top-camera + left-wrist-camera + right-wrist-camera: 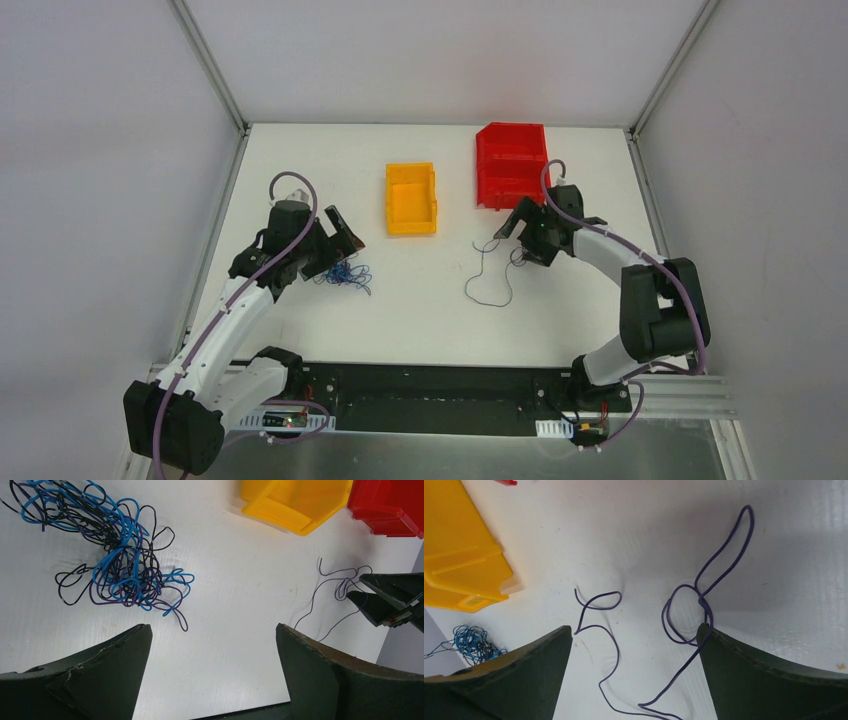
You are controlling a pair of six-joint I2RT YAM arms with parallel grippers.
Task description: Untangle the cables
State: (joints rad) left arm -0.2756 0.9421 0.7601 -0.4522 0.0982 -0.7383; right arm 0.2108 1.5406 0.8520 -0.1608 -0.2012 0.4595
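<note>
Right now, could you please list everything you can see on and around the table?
cable tangle: one bundle, blue, black and purple, table's left side
loose cable: one, purple, lying apart, right of centre
yellow bin: one, yellow, far centre
red bin: one or two stacked, cannot tell, red, right of the yellow bin
table: one, white
left end effector: one, black, open and empty, beside the cable tangle
right end effector: one, black, open and empty, over the loose cable

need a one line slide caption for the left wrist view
Open left gripper facing a blue, black and purple cable tangle, one loose purple cable lying apart by the right gripper.
</note>
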